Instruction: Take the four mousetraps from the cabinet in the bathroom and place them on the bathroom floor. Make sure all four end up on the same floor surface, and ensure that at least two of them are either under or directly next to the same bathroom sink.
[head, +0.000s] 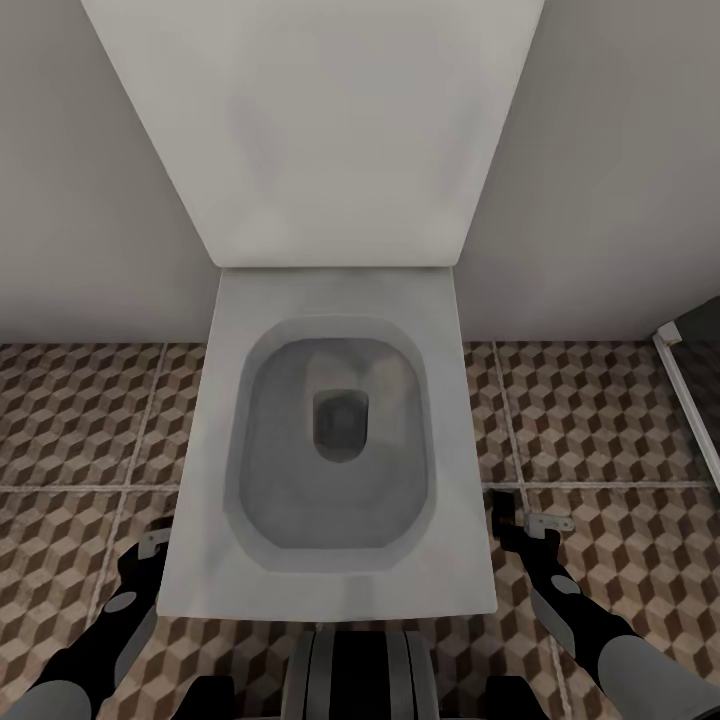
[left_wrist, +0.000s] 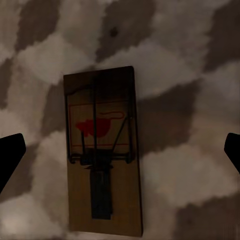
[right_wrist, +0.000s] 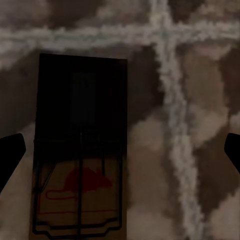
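In the left wrist view one mousetrap (left_wrist: 102, 150), a brown wooden board with a dark wire bar and a red mouse print, lies flat on the cube-patterned bathroom floor (left_wrist: 190, 75). My left gripper (left_wrist: 120, 155) hangs open above it, its dark fingertips (left_wrist: 10, 155) wide apart. A second mousetrap (right_wrist: 80, 150) lies flat on the floor (right_wrist: 210, 100) near a grout crossing, under my open right gripper (right_wrist: 120, 155). From the head camera, the left gripper (head: 150, 550) and right gripper (head: 515, 520) are low over the tiles on either side of a toilet. The cabinet and the bathroom sink are out of view.
A white toilet (head: 330, 590) with its lid raised against the pale wall stands right in front of me, between the arms. A white-framed dark panel (head: 690, 400) stands at the right edge. Patterned floor tiles (head: 80, 420) stretch to both sides.
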